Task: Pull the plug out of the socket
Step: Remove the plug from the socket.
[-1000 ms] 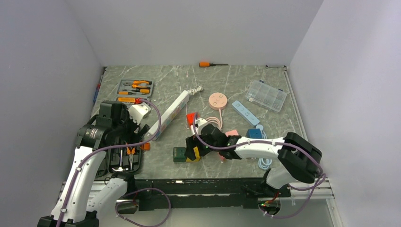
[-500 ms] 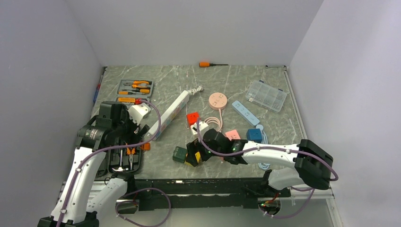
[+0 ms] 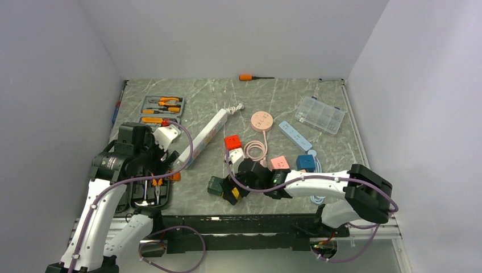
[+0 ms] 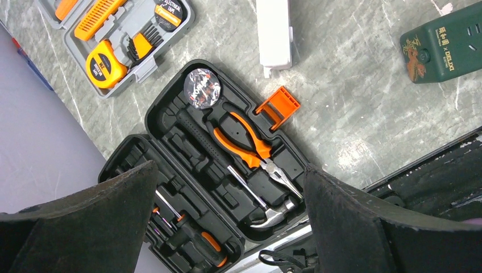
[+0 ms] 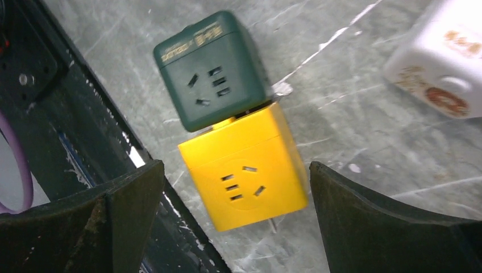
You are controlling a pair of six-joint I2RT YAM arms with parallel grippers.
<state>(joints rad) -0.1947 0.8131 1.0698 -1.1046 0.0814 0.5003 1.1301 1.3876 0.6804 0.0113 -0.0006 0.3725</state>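
Left fingers (image 4: 85,227) and right fingers (image 5: 398,222) wide open, empty; socket (image 4: 274,34) ahead of right pair, apart.

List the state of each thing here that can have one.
left pincer, open, empty.
right pincer, open above the yellow cube.
yellow cube, butted against the green cube, seemingly plugged in.
black tool case, open, tools seated.
grey tool tray, open.

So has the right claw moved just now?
Yes: the right gripper has drawn back from the red cube toward the near edge of the table.
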